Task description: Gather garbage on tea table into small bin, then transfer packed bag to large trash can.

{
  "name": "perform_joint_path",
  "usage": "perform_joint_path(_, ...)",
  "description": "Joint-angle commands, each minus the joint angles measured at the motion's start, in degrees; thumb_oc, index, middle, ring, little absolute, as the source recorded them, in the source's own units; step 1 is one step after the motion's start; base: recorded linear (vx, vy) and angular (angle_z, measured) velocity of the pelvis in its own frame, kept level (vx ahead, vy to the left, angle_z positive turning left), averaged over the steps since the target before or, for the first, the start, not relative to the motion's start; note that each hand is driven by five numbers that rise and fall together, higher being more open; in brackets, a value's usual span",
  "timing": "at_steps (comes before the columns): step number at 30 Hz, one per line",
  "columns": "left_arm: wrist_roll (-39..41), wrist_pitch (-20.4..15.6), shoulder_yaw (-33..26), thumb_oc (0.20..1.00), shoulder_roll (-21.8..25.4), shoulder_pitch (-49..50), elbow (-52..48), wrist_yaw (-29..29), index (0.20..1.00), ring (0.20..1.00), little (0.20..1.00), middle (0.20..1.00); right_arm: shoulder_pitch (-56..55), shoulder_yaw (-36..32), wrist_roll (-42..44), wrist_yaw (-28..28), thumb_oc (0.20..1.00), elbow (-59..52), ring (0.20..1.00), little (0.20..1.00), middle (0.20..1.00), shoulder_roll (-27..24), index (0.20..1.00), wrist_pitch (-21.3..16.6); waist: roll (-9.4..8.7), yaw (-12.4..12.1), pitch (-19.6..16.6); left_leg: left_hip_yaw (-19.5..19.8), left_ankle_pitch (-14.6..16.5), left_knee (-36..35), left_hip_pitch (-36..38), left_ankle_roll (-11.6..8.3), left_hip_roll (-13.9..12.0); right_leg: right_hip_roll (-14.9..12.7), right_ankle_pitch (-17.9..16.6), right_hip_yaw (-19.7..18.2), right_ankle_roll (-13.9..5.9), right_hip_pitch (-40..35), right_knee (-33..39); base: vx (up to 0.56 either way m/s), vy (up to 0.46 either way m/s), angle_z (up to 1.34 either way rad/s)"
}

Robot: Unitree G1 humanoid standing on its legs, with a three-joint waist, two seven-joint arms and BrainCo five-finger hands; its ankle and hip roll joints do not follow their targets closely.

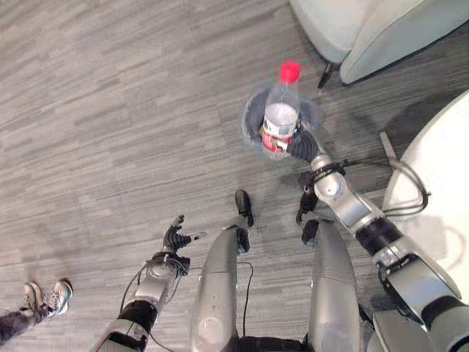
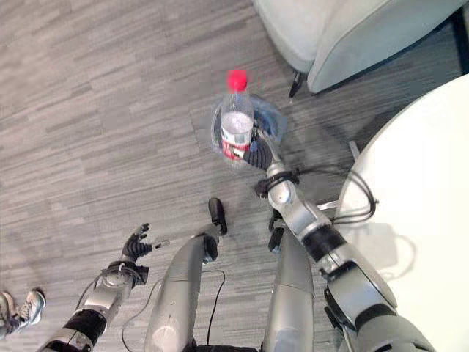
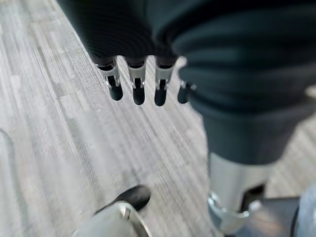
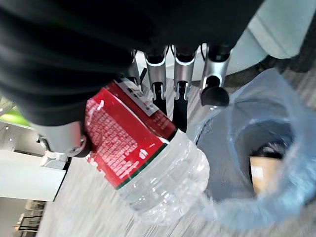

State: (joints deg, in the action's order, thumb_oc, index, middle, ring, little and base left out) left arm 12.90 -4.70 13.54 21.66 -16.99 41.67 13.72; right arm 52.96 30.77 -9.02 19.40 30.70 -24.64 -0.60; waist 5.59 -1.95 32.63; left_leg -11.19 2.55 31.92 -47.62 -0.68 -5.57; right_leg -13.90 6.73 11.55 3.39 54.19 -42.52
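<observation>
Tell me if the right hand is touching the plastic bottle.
Touching. In the right wrist view, the right hand wraps its fingers and thumb around the plastic bottle at its red label.

red-capped clear bottle [image 1: 281, 117] — red label, blue-lined bin [image 4: 269, 148]

The grey wood-grain plank floor [image 1: 110, 110] is carrying everything here. A small round bin lined with a translucent bluish plastic bag [image 2: 271, 125] is standing on it — just in front of a pale grey upholstered armchair [image 2: 344, 37]. A white round table [image 2: 425, 191] is sitting to the right, and a person's sneakers [image 1: 44, 297] are resting on the planks at the lower left.
</observation>
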Motion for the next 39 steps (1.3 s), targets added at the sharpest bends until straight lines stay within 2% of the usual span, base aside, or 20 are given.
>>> perform_joint_path(1,3.47,-2.16,2.01,1.0,2.37,1.1,-1.22,2.58,1.0,1.0,1.0,1.0,3.03,1.94,-0.61,2.98,0.2,-0.75,0.2,0.2,0.2,1.49,0.2,-1.95,0.79,-0.45,-2.84,0.78,9.38,7.31,-2.95,0.41,1.52,-0.46,4.4,-5.54,-5.26,2.32,0.0,-0.01,-0.025,0.16)
perform_joint_path(3,3.77,-2.23,2.41,1.0,2.6,0.19,-1.22,2.68,1.0,1.0,1.0,1.0,5.59,2.53,-0.26,3.15,0.2,0.93,0.2,0.2,0.2,1.26,0.2,-1.92,0.78,-0.67,-2.84,1.06,9.81,8.65,-4.96,0.51,1.65,-0.81,5.04,-5.72,-5.06,4.2,-1.33,0.01,-0.031,0.15)
perform_joint_path(4,5.07,-2.74,3.58,1.0,2.99,-1.5,-1.4,3.13,1.0,1.0,1.0,1.0,10.39,3.2,0.95,3.8,0.2,6.16,0.2,0.2,0.2,1.46,0.2,-1.29,1.16,-1.29,-2.84,1.99,10.28,11.75,-9.55,0.69,2.08,-1.44,6.1,-6.13,-4.62,8.69,-5.3,0.02,-0.04,0.12)
perform_joint_path(8,6.0,-2.9,4.09,1.0,2.94,-2.28,-1.9,3.3,1.0,1.0,1.0,1.0,12.93,3.7,2.09,4.36,0.2,8.93,0.2,0.2,0.2,1.5,0.2,-1.27,1.3,-1.59,-2.84,2.62,10.58,13.9,-12.39,0.82,2.24,-2.06,7.08,-6.35,-4.07,11.19,-7.51,0.01,-0.038,0.18)
perform_joint_path(9,6.78,-3.05,4.72,1.0,3.2,-2.69,-2.4,3.5,1.0,1.0,1.0,1.0,16.25,4.49,3.54,5.07,0.2,12.57,0.2,0.2,0.2,0.76,0.2,-0.95,1.63,-2.26,-2.86,3.39,10.76,15.34,-15.09,1.01,2.55,-2.46,7.77,-6.87,-3.63,14.11,-9.61,0.01,-0.042,0.12)
perform_joint_path(17,6.74,-3.12,6.56,1.0,3.66,-2.19,-3.63,3.05,1.0,1.0,1.0,1.0,21.66,5.52,6.02,6.63,0.2,19.61,0.2,0.2,0.2,-2.11,0.2,-0.77,1.72,-3.66,-3.41,4.9,10.08,16.85,-19.38,1.01,3.41,-3.01,8.36,-7.06,-2.94,18.42,-12.38,0.01,-0.024,0.04)
perform_joint_path(26,6.63,-2.91,6.85,1.0,3.77,-0.98,-4.66,3.32,1.0,1.0,1.0,1.0,22.17,6.54,7.38,7.7,0.2,22.38,0.2,0.2,0.2,-4.58,0.2,-0.53,1.48,-4.08,-4.41,5.65,9.12,15.65,-20.9,1.01,3.79,-2.43,7.7,-7.13,-2.95,20.37,-12.33,0.0,-0.008,0.01)
perform_joint_path(27,6.54,-2.9,6.89,1.0,3.77,-0.93,-4.65,3.33,1.0,1.0,1.0,1.0,22.08,6.5,7.57,7.94,0.426,22.38,0.426,0.426,0.426,-4.89,0.426,-0.5,1.45,-4.06,-4.44,5.57,9.0,15.24,-20.87,1.01,3.75,-2.32,7.54,-7.1,-3.0,20.36,-12.07,-0.03,-0.002,-0.03)
perform_joint_path(28,6.41,-2.81,6.88,1.0,3.78,-0.96,-4.57,3.25,1.0,1.0,1.0,1.0,21.94,6.47,7.58,7.99,1.0,22.22,1.0,1.0,1.0,-5.06,1.0,-0.49,1.44,-4.03,-4.51,5.6,8.86,14.92,-20.81,1.03,3.74,-2.26,7.41,-7.13,-3.09,20.29,-11.83,0.0,0.0,0.0)
perform_joint_path(32,6.08,-2.63,6.16,1.0,3.8,-0.61,-4.65,3.13,1.0,1.0,1.0,1.0,21.26,6.99,6.23,8.1,1.0,19.75,1.0,1.0,1.0,-5.97,1.0,-0.29,1.19,-3.7,-4.69,5.66,8.56,13.71,-20.35,0.98,3.63,-1.83,6.8,-6.94,-3.37,19.85,-10.73,0.0,0.0,0.0)
perform_joint_path(39,4.97,-2.24,3.96,1.0,3.33,0.67,-4.37,3.17,1.0,1.0,1.0,1.0,17.2,9.13,-2.51,6.99,1.0,13.79,1.0,1.0,1.0,-8.21,1.0,1.05,-0.42,-2.58,-5.42,5.73,8.44,11.54,-19.18,0.74,2.88,-0.55,6.0,-5.98,-4.14,18.27,-8.12,-0.01,-0.005,-0.05)
